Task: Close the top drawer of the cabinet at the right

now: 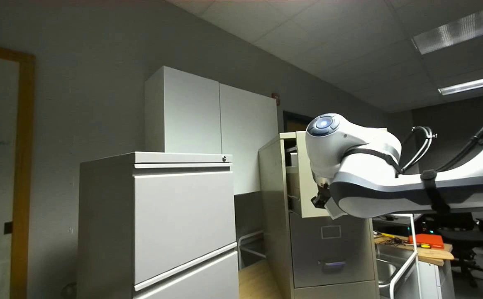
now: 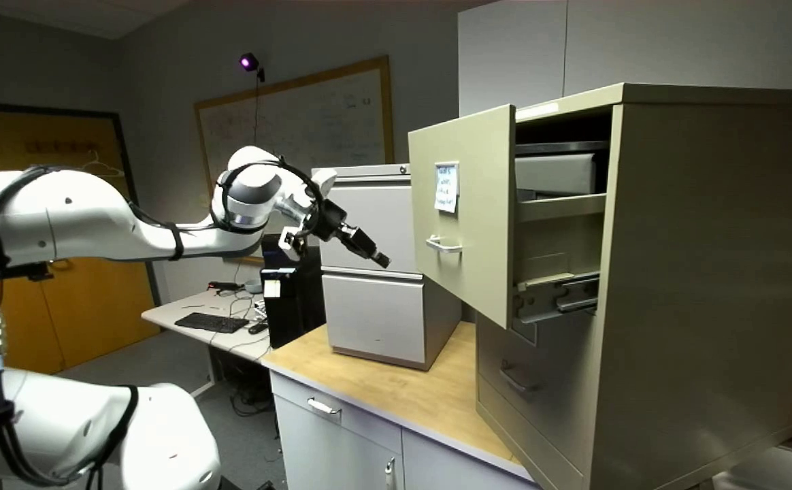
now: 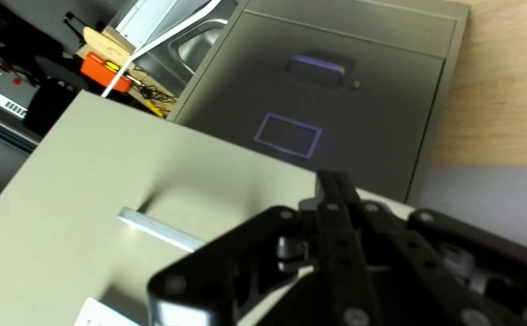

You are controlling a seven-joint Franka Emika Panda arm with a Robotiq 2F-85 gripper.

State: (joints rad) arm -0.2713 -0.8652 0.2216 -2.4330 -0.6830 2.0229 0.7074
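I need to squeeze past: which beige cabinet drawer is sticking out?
The top drawer, bearing the paper label: it juts from the cabinet, while the visible drawers below sit flush.

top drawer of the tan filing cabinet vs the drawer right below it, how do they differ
The top drawer is pulled out, while the drawer below is shut. The top drawer looks pale; the drawer below looks darker. The top drawer bears a white note with writing; the drawer below shows none. Both carry a bar handle.
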